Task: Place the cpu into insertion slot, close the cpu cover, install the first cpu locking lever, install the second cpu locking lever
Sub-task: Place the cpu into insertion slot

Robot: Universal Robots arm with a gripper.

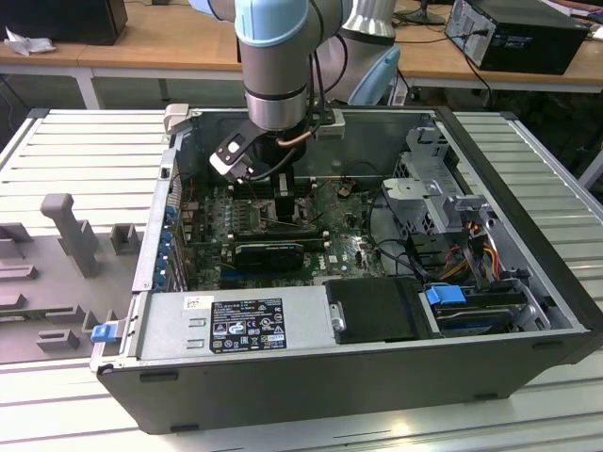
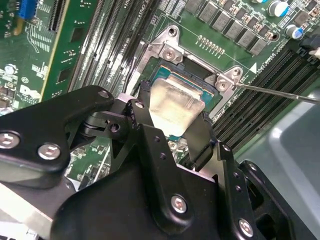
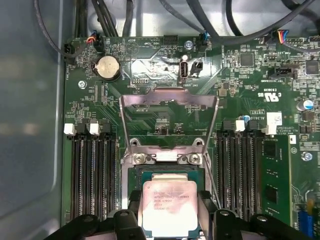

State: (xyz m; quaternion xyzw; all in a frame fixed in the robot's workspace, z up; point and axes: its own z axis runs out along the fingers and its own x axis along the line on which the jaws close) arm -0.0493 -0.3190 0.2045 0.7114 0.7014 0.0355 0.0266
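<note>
- Exterior view: an open case (image 1: 311, 386) lies on the slatted worktop (image 1: 85, 132). The arm (image 1: 273, 66) reaches down into it. The gripper (image 1: 275, 198) is low over the green board (image 1: 349, 250), toward the case's far wall.
- Second wrist view: the gripper (image 2: 175, 120) pinches the cpu (image 2: 175, 100) by two opposite edges, with a black finger (image 2: 204, 137) against each side. The chip is over the slot (image 2: 167, 75), whose rim shows past the chip's far edge. Whether it is seated I cannot tell. A thin lever (image 2: 280, 93) runs out from the slot's corner across the memory slots (image 2: 260, 105).
- First wrist view: the cpu (image 3: 169, 207), silvery face up, sits clamped in the gripper (image 3: 169, 220) over the slot (image 3: 165, 171). The cover (image 3: 150, 98) is swung open, hinged at the slot's edge and leaning away from it. Memory slots (image 3: 92, 170) flank the slot on both sides. A coin battery (image 3: 107, 66) sits beyond the cover, near the board's edge.
</note>
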